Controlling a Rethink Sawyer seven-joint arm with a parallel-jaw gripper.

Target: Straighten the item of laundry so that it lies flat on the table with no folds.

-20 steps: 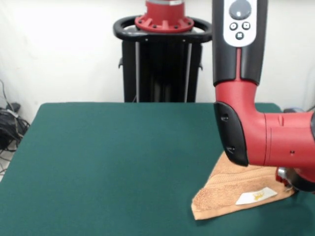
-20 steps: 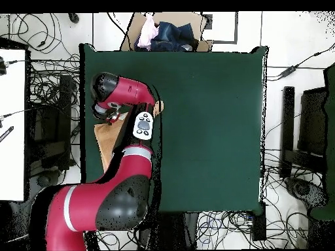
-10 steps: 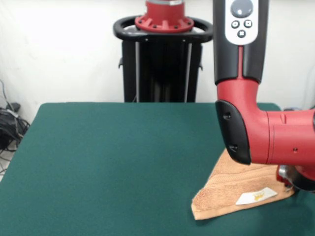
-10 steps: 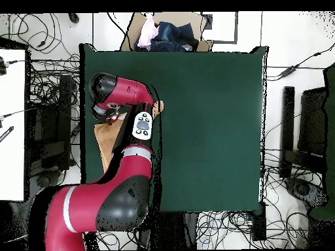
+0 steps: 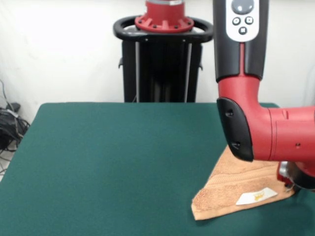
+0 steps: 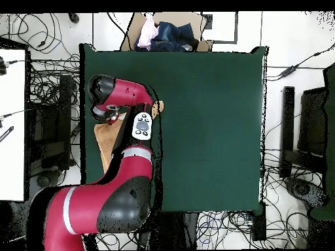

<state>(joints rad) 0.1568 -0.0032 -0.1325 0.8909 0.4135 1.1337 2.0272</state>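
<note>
A peach-orange towel [image 5: 236, 189] lies folded into a rough triangle near one side edge of the green table [image 5: 108, 162], its white label [image 5: 256, 196] facing up. The red arm [image 5: 268, 135] hangs low over the cloth's outer part, apparently positioned to work on the fold. The gripper [image 6: 112, 117] is largely hidden beneath the wrist in both views, so whether it is released or clenched on the fabric cannot be told.

I work in a robotics lab: my tabletop [image 6: 209, 131] sits on a pale floor strewn with tangled cables [image 6: 46, 85], dark equipment [image 6: 306, 140] stands alongside, and a box of spare clothes [image 6: 167, 34] waits at one edge.
</note>
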